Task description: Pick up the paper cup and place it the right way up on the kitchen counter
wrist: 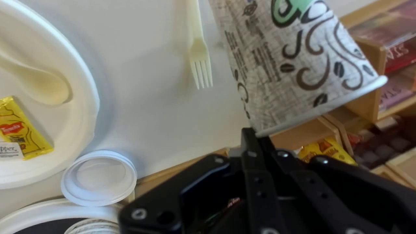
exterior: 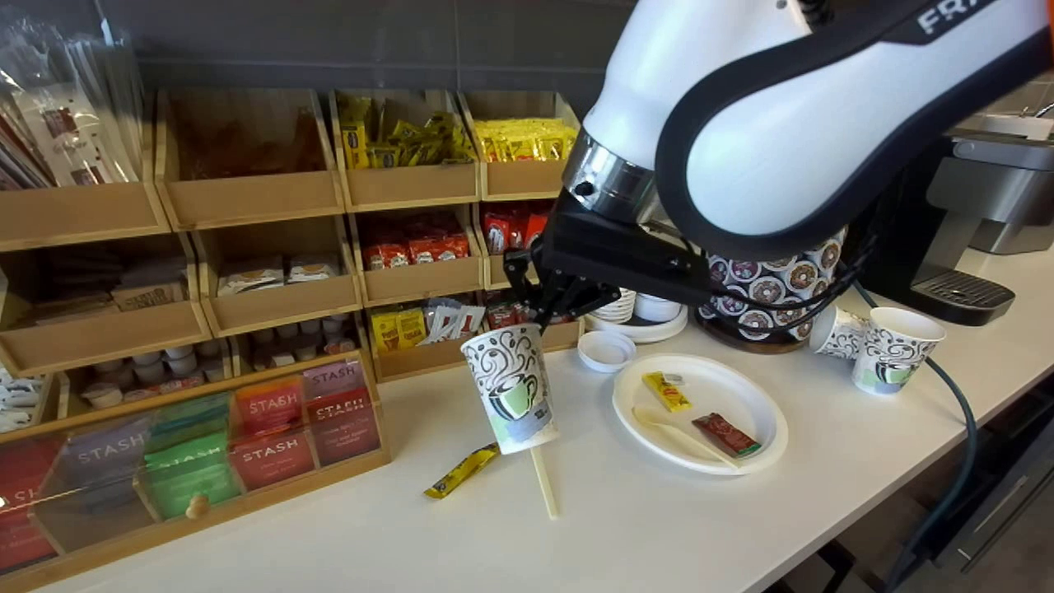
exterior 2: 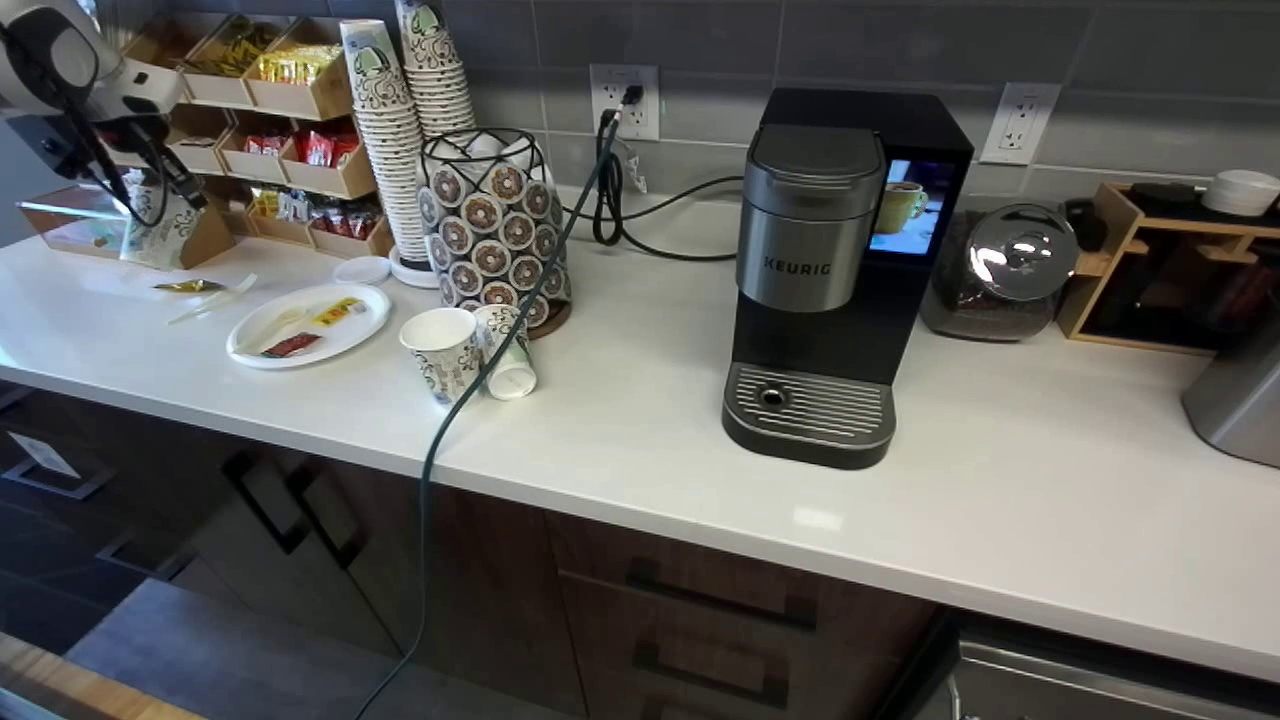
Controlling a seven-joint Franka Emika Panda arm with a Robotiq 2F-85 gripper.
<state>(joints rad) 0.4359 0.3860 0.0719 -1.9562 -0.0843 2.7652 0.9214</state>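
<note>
The paper cup (exterior: pixel 512 395) is white with green and dark print. It hangs mouth up and slightly tilted, apparently a little above the pale kitchen counter (exterior: pixel 708 527). My gripper (exterior: pixel 543 315) is shut on the cup's rim, at the side toward the arm. In the wrist view the cup (wrist: pixel 289 58) fills the upper right and its rim meets the fingertips (wrist: pixel 258 133). In an exterior view the cup (exterior 2: pixel 165 228) is in front of the tea box, partly covered by a cable. The gap beneath the cup's base is hard to judge.
Under and beside the cup lie a fork (exterior: pixel 545 486) and a yellow packet (exterior: pixel 463 472). A plate (exterior: pixel 774 412) with a spoon and packets is nearby. A small white lid (exterior: pixel 607 351), wooden rack (exterior: pixel 263 193) and tea box (exterior: pixel 375 428) surround it. Two cups (exterior 2: pixel 440 350) (exterior 2: pixel 510 375) are farther off.
</note>
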